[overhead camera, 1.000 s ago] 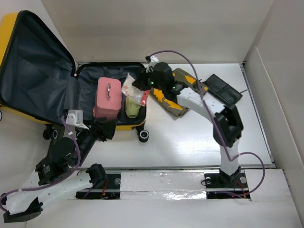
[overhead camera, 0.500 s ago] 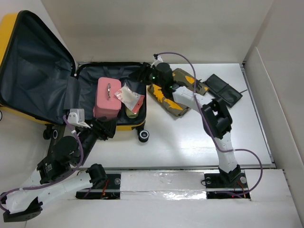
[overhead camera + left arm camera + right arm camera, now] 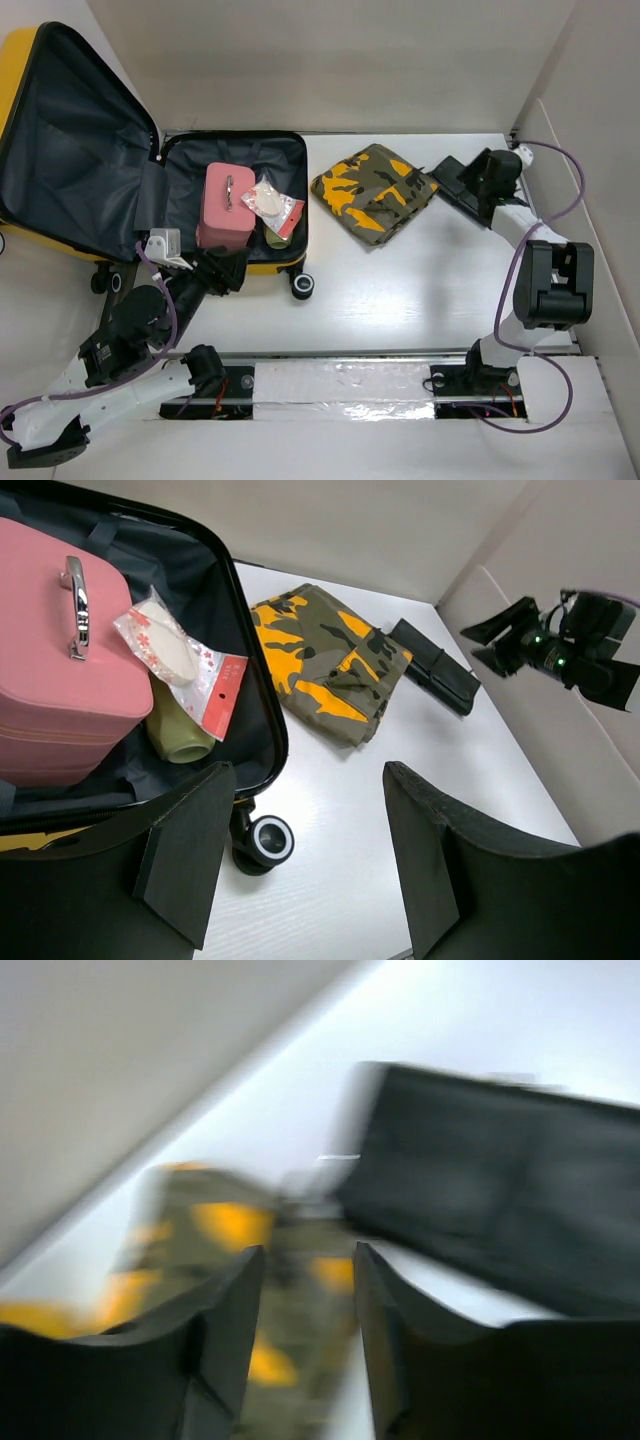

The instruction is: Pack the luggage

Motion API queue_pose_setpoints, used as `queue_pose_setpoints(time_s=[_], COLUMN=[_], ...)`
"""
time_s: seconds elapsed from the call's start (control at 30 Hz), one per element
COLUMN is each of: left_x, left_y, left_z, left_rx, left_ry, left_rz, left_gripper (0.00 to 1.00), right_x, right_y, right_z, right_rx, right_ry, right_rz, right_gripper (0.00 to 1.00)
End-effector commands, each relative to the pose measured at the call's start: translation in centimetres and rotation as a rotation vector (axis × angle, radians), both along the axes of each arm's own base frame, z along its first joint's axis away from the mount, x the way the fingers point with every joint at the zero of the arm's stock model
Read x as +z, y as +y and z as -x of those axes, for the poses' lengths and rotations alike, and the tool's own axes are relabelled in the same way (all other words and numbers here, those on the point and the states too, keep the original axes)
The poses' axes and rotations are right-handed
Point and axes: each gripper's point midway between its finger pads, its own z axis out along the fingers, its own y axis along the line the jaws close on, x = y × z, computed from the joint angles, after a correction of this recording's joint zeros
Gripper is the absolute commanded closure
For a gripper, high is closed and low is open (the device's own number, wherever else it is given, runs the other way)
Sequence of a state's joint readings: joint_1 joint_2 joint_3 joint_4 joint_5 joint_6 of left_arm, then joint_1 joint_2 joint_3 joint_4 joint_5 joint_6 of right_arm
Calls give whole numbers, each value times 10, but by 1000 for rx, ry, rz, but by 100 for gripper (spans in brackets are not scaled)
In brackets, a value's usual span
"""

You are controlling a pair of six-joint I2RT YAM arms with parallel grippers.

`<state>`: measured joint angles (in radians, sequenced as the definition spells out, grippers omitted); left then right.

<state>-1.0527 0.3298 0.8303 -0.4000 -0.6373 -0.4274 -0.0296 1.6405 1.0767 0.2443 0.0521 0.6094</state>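
Left gripper [image 3: 308,780] hovers with jaws apart and empty at the near rim of the yellow hard-shell suitcase [image 3: 70,140], which lies open just ahead of it, dark lining up. A pink boxy case [image 3: 227,205] and a clear plastic packet [image 3: 272,203] are already inside. To its right, outside the shell, rests the camouflage fabric pouch [image 3: 375,190]. Farther right, the right gripper [image 3: 310,1260], fingers parted around nothing, hangs at the flat black folded case [image 3: 435,670] — clearly that arm's pick. From there the suitcase lies well to the left, past the pouch — and the case's long axis runs diagonally.
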Motion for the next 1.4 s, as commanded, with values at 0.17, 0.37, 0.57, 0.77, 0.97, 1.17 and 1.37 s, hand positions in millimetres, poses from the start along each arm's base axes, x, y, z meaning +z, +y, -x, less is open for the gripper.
queue_pose_setpoints(time_s=[0.17,0.37,0.57,0.77,0.97,1.17,1.37], left_x=[11,13,15,15,16,19,19], left_y=[-5,-5,-5,-7,-6,-2,-2], left_z=[6,9,10,10,11,13,15], left_rx=[-53,-72,-82,-86,-86,-86,-95], left_ry=[-42,-54,-61,-61,-65,-73,-79], left_rz=[53,63,69,66,73,88,91], left_gripper=[42,42,42,42,42,42,43], right_x=[-59,-101,-117,-125,-131,-136,-138], right_y=[-119,-149,-156,-141,-109,-97,-66], right_z=[52,57,57,48,41,52,93], right_rx=[-299,-288,-245,-147,-62,-45,36], right_ry=[429,562,568,588,529,559,523], right_rz=[360,265,176,94,-37,-34,-38], right_gripper=[14,4,15,26,32,76,100])
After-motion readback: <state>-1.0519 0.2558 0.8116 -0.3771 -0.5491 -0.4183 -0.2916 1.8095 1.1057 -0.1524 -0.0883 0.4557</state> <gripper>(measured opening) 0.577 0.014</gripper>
